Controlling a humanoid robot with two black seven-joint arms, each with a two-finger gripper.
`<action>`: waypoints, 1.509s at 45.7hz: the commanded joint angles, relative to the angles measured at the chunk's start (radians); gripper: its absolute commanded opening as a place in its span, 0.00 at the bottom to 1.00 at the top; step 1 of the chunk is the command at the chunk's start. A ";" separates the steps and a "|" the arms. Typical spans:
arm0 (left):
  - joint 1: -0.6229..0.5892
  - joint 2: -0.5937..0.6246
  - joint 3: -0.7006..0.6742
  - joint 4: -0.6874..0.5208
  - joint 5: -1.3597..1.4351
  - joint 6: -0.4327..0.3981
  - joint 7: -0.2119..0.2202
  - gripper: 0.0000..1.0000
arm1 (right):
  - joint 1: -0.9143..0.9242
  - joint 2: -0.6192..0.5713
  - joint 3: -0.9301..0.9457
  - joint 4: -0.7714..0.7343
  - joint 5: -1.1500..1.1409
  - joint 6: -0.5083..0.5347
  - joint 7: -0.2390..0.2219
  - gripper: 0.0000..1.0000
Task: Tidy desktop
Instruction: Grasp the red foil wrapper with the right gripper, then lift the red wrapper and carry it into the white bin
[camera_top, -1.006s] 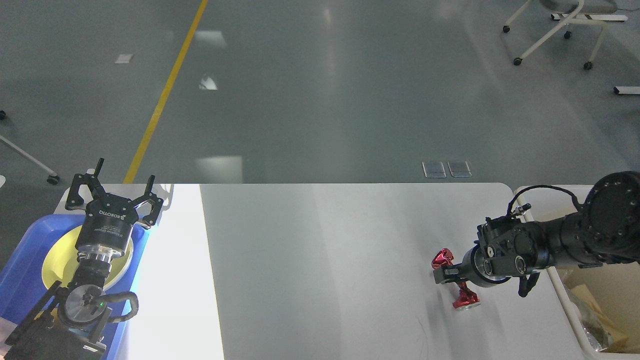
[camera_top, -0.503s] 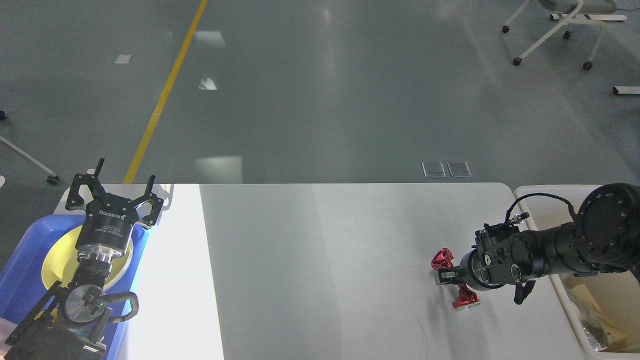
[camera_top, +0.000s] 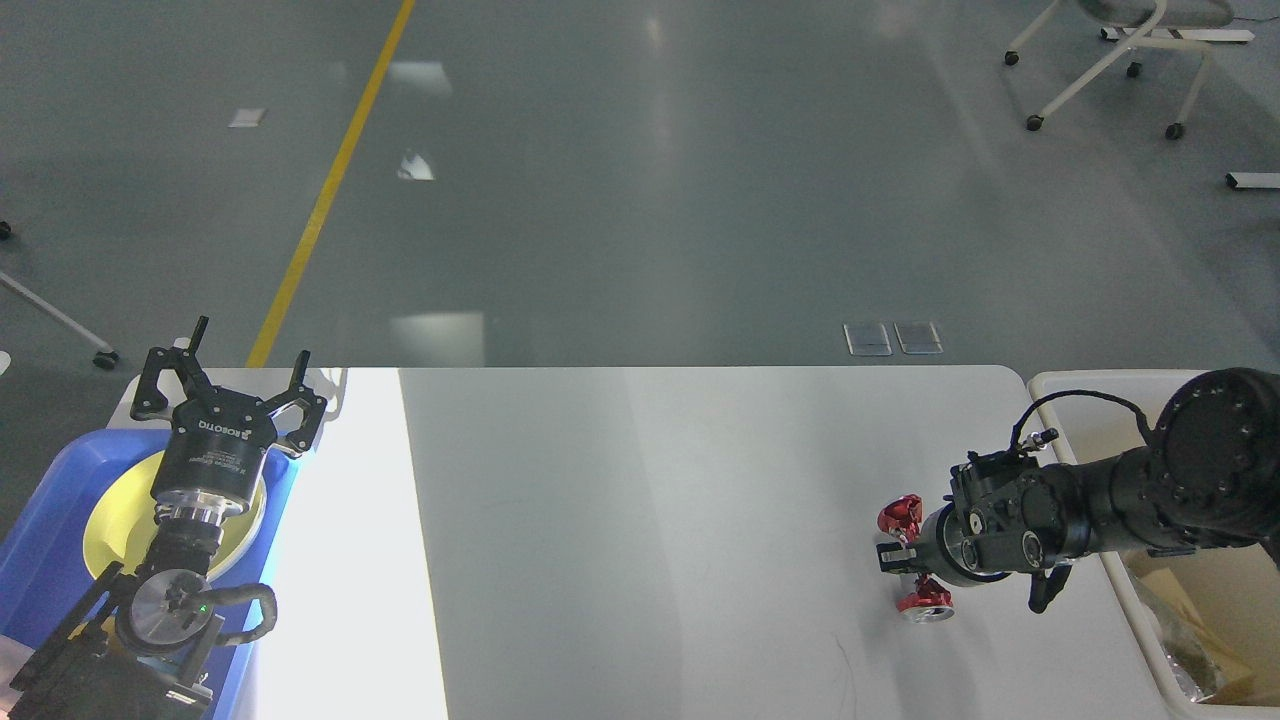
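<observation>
— While the right arm reaches in low from the right edge, what has its gripper (camera_top: 897, 560) got?
— A red shiny drink can, crushed in the middle. One twisted end sticks up behind the black fingers, the other flares out below them and seems to touch the desktop (camera_top: 640, 520). The fingers are closed in on the thin middle of it.
— And where is that on the desktop?
— Near the right end of the white top, towards the front, close to the edge beside the cream bin (camera_top: 1140, 600). The bin stands just off that end, with brown paper and clear plastic inside.
— What about the left gripper (camera_top: 228, 385)?
— It hangs over the far left corner, its fingers spread wide apart, with nothing between them. Below it sits a blue tray (camera_top: 45, 530) with a yellow plate (camera_top: 115, 525) in it.
— Does the tray lie on the desktop?
— I cannot tell; the arm covers that side. A bright band of light falls across the left part of the top.
</observation>
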 joint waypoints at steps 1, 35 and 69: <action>0.000 0.000 -0.001 0.000 0.000 0.000 0.000 0.97 | 0.001 -0.003 -0.001 0.002 0.001 0.005 0.000 0.00; 0.000 0.001 -0.001 0.000 0.000 0.000 0.000 0.97 | 0.547 -0.202 -0.076 0.376 0.300 0.374 -0.017 0.00; 0.000 0.001 -0.001 0.000 0.000 0.000 -0.002 0.97 | 0.836 -0.291 -0.324 0.585 0.466 0.281 -0.019 0.00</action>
